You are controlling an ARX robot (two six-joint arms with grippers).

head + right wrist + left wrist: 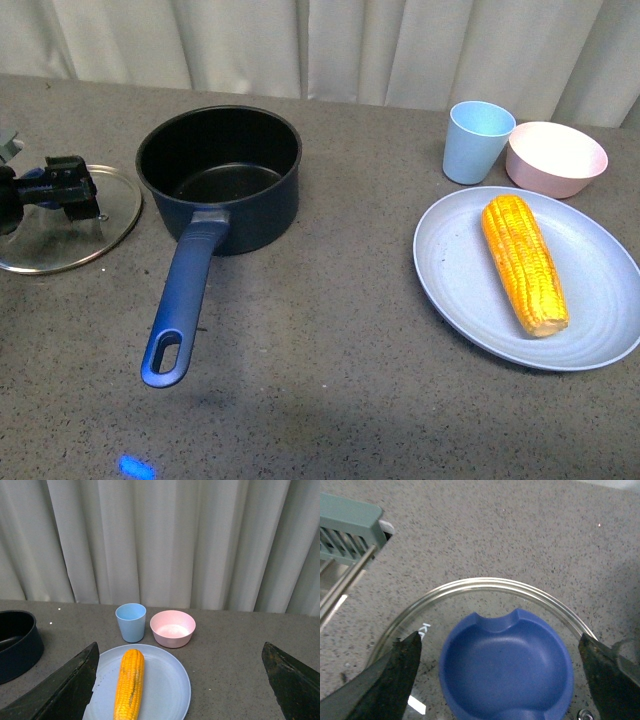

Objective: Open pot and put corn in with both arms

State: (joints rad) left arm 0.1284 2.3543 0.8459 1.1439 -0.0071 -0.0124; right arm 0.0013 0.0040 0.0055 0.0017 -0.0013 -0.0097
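The navy pot (262, 212) stands open at the table's centre-left, its black inside empty and its long handle (185, 290) pointing toward me. Its glass lid (100, 235) lies flat on the table left of it. My left gripper (60, 190) is open just above the lid, its fingers on either side of the blue knob (505, 665) without touching it. The corn (523, 262) lies on a light blue plate (455, 270) at the right. My right gripper (178, 652) is open and empty, above and in front of the plate, and is out of the front view. The corn (130, 682) also shows in the right wrist view.
A light blue cup (477, 142) and a pink bowl (555, 158) stand behind the plate. A grey-green slatted object (350, 527) sits near the lid in the left wrist view. A pale curtain (400, 40) closes the table's far side.
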